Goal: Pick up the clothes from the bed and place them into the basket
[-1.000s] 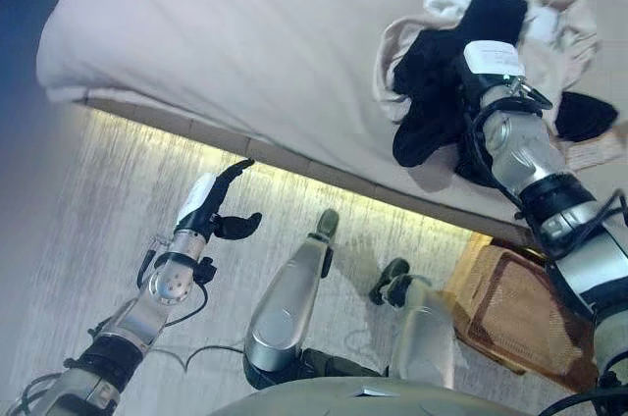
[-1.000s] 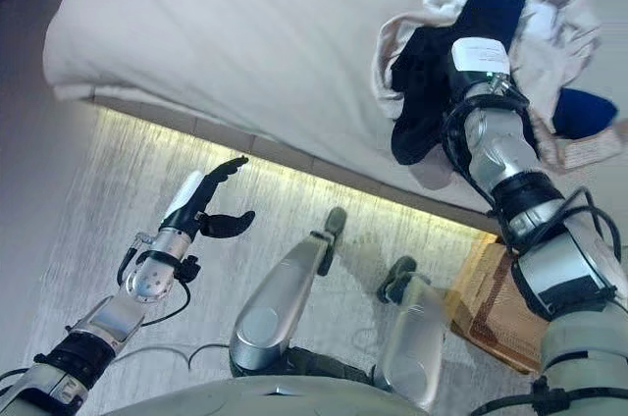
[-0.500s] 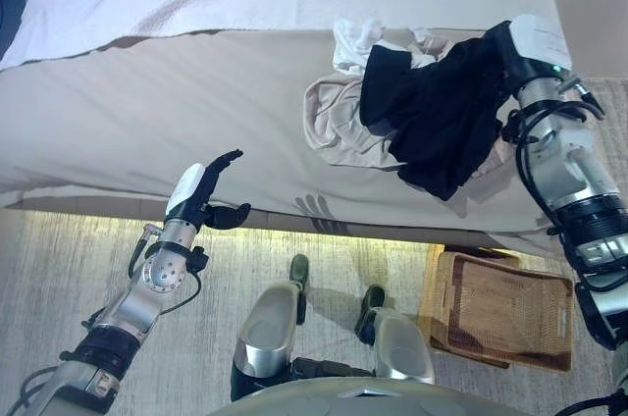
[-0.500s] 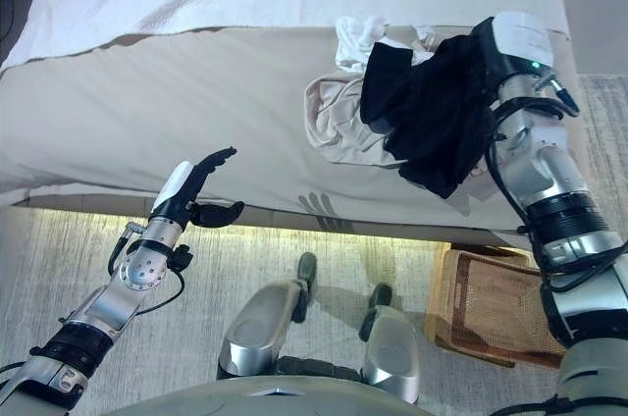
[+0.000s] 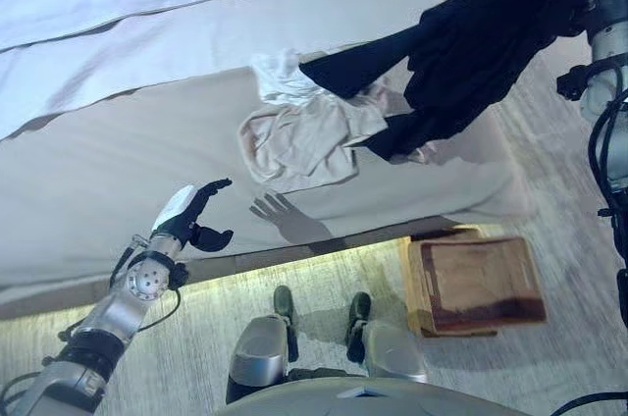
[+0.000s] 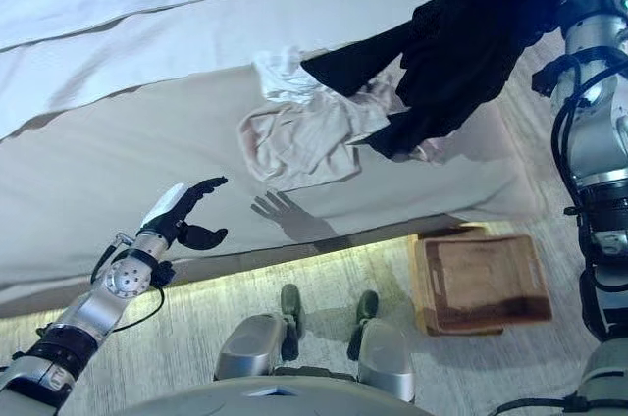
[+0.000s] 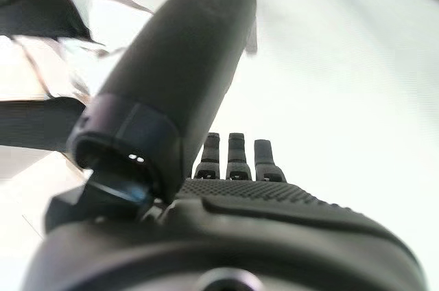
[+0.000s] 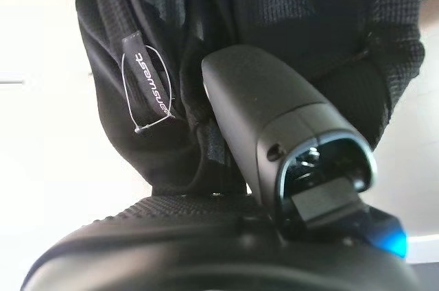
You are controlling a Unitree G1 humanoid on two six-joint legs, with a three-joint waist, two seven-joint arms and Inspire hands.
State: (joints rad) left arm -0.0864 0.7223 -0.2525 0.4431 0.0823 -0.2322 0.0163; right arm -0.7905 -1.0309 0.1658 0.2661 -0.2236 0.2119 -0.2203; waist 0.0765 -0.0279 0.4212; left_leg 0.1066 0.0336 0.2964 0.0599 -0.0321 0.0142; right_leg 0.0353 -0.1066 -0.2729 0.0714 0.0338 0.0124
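We are lifting the black garment (image 5: pixel 471 53) clear of the bed (image 5: pixel 118 171), right hand (image 8: pixel 288 160) fingers clamped on it, so it can reach the basket (image 5: pixel 476 284); left hand (image 5: pixel 186 220) is hovering with fingers apart.

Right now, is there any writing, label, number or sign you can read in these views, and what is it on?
Tag sewn on the black garment held in the right hand: pale lettering running sideways, too small to read reliably.
Bed, basket, pale clothes: no text visible.
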